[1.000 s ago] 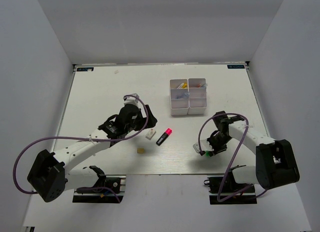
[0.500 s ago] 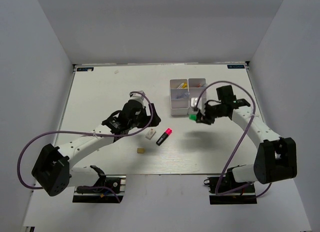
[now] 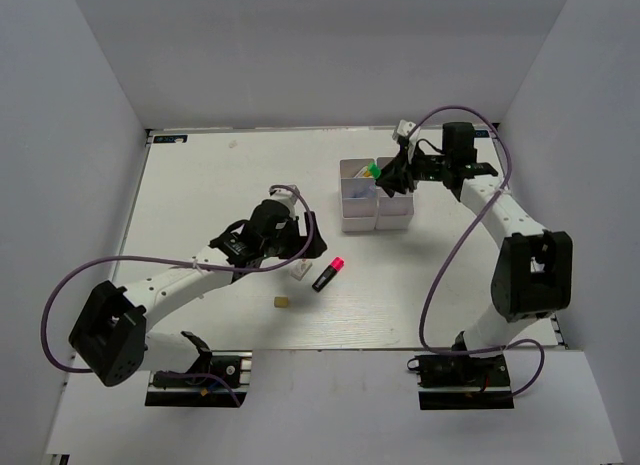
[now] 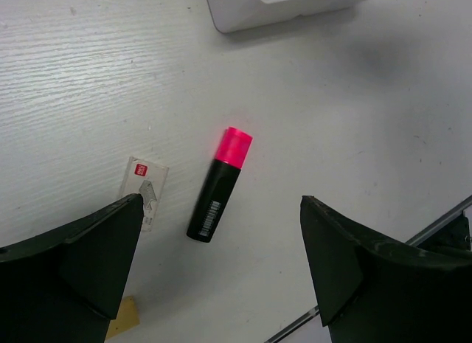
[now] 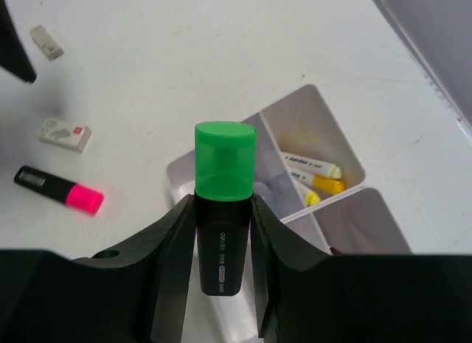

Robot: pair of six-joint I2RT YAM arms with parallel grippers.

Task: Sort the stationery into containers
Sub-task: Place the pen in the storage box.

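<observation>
Green highlighter stands clamped in the right gripper above the box, likely for dropping inside. Left gripper hangs wide open over the pink highlighter lying near the box, seemingly to grasp it.

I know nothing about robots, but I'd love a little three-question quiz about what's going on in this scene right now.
1. True or false: the right end effector is gripping a green-capped highlighter.
2. Which item shows between the fingers of the open left end effector in its wrist view?
A) a pink-capped highlighter
B) a ruler
C) a pair of scissors
3. How many eraser blocks lie loose on the table?

Key: 1 true; 2 A; 3 three, two white and one tan.
</observation>
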